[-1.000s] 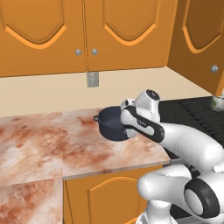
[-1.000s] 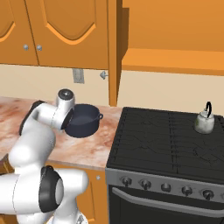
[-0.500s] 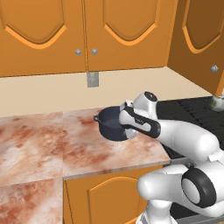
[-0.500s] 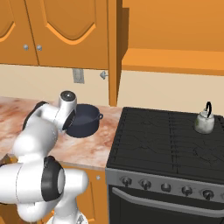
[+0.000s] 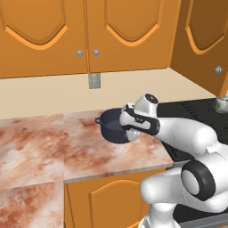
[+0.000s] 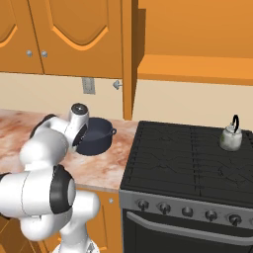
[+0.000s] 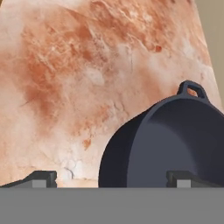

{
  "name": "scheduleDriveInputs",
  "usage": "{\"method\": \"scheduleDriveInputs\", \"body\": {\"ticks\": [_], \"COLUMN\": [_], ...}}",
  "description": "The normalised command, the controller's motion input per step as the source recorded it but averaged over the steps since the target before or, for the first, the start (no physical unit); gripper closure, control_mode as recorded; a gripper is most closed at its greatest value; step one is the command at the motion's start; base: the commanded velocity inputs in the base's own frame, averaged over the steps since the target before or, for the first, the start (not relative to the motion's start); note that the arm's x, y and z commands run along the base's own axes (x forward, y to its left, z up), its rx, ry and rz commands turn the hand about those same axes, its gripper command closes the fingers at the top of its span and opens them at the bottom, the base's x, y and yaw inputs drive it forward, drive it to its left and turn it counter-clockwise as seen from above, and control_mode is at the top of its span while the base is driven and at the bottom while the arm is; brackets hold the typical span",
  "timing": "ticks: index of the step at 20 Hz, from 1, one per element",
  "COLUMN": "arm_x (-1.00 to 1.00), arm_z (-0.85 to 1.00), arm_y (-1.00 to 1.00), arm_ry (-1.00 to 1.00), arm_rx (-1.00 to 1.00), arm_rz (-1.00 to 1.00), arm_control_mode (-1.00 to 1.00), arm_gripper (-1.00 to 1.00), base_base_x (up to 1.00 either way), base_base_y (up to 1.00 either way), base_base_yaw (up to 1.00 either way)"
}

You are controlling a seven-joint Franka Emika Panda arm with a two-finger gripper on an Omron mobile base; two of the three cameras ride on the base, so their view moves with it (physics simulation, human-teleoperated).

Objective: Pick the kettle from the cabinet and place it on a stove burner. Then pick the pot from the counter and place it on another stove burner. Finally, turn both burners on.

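Observation:
The dark navy pot (image 5: pixel 112 128) (image 6: pixel 97 135) stands on the marbled counter (image 5: pixel 53 147) (image 6: pixel 106 168), just left of the black stove (image 6: pixel 197 163). My gripper (image 5: pixel 128 130) (image 6: pixel 81 142) is open and right at the pot's near rim. In the hand view the gripper (image 7: pixel 111 178) straddles the wall of the pot (image 7: pixel 175 140): one fingertip (image 7: pixel 181 177) is over the pot's inside, the other (image 7: pixel 41 177) over the counter (image 7: pixel 78 74). The small whitish kettle (image 6: pixel 231 138) (image 5: pixel 221 103) sits on a back right burner (image 6: pixel 222 153).
Orange wall cabinets (image 5: pixel 89 31) hang over the counter. An open cabinet door (image 5: pixel 205 40) (image 6: pixel 127 59) juts out beside the stove, with the orange shelf (image 6: pixel 192 66) behind it. A row of dark knobs (image 6: pixel 188 211) lines the stove front. A wall outlet (image 5: pixel 93 81) is behind the pot.
The hand has shifted slightly closer over the pot. The pot and the kettle have not moved, and the gripper stays open.

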Motion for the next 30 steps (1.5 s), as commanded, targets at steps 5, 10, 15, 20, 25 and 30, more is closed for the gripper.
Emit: {"method": "scheduleDriveInputs", "body": {"ticks": [5, 10, 15, 20, 25, 30], "arm_x": [0.18, 0.17, 0.14, 0.11, 0.11, 0.13], "arm_z": [-0.09, -0.11, -0.19, -0.14, -0.12, -0.10], "arm_y": [0.00, 0.00, -0.02, 0.00, 0.00, 0.00], "arm_ry": [0.05, 0.05, 0.01, 0.01, 0.02, 0.01], "arm_rx": [0.00, -0.02, -0.01, -0.02, -0.03, -0.02], "arm_rz": [0.00, 0.00, 0.02, 0.03, 0.03, 0.02], "arm_control_mode": [-1.00, -1.00, -1.00, -1.00, -1.00, -1.00], "arm_gripper": [-1.00, -1.00, -1.00, -1.00, -1.00, -1.00], "base_base_x": [0.00, 0.00, 0.00, 0.00, 0.00, 0.00], "base_base_y": [0.00, 0.00, 0.00, 0.00, 0.00, 0.00], "base_base_yaw": [0.00, 0.00, 0.00, 0.00, 0.00, 0.00]}}
